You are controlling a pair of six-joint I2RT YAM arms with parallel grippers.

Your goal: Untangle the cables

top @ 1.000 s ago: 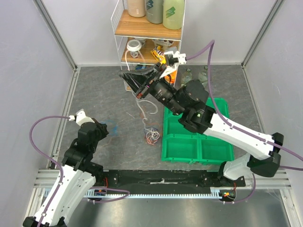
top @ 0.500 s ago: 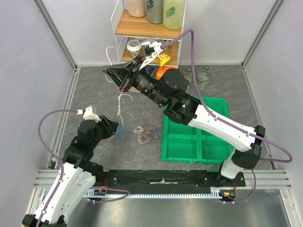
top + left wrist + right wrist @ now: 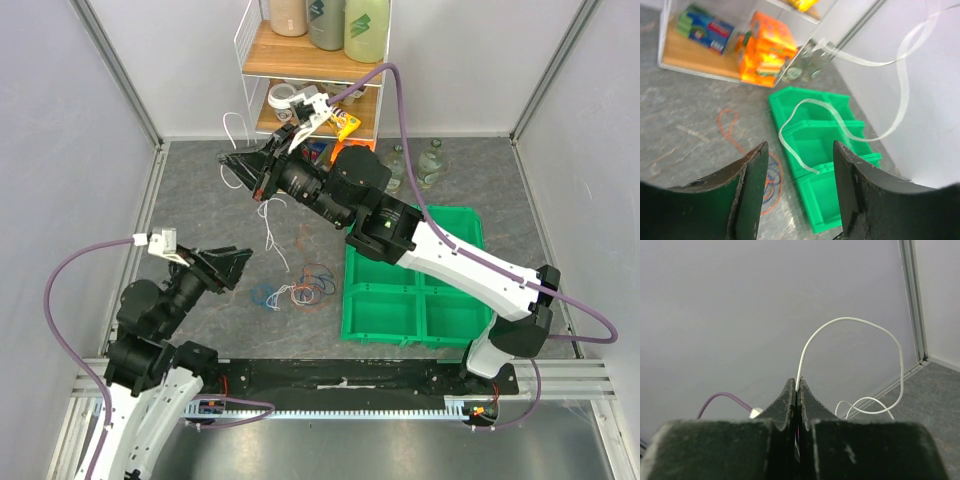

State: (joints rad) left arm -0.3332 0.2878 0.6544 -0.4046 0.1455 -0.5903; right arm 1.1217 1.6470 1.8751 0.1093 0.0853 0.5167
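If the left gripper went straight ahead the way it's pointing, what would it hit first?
Probably the white cable, which dangles in front of the left gripper across its open jaws. Depth is hard to judge, so the gripper might slip past it. Beyond it lies the green bin.
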